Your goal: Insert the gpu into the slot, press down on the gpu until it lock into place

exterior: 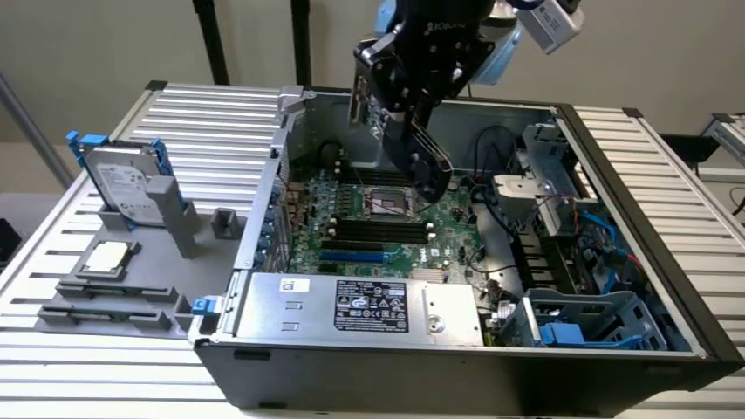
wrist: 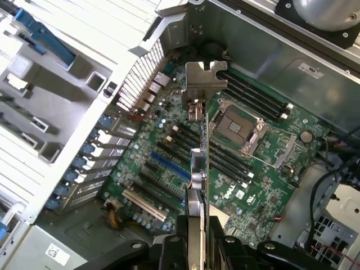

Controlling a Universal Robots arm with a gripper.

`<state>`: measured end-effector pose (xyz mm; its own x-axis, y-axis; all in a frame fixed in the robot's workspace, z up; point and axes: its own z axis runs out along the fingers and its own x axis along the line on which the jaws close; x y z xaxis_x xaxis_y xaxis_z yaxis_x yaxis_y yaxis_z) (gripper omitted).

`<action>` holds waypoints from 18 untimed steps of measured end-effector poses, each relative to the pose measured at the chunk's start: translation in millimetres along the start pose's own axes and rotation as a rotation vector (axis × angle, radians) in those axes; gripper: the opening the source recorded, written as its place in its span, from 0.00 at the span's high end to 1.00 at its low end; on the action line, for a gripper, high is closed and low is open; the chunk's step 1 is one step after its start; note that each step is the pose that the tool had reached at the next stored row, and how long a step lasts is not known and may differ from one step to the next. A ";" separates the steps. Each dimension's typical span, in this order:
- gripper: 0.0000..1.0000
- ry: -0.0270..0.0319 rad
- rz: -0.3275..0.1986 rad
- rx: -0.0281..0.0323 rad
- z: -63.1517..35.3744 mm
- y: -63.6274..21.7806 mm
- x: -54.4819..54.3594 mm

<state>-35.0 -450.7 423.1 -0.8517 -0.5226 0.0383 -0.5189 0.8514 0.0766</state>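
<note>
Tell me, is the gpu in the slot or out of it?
Out. The gpu is held tilted in the jaws above the motherboard, apart from the blue slot.

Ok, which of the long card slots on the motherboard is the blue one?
The blue slot, set among black slots; the white slot lies nearer the power supply.

Green motherboard (wrist: 264, 191), blue slot (wrist: 169, 167), black gpu (exterior: 421, 166), grey power-supply box (exterior: 279, 305), ribbed silver table (exterior: 222, 113).
</note>
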 end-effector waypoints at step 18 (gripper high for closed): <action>0.74 0.0224 -0.326 0.0144 3.1 -0.2 -0.2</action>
<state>-34.9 -450.7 420.0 -0.6384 -0.7688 0.0359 -0.7655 0.6391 0.0743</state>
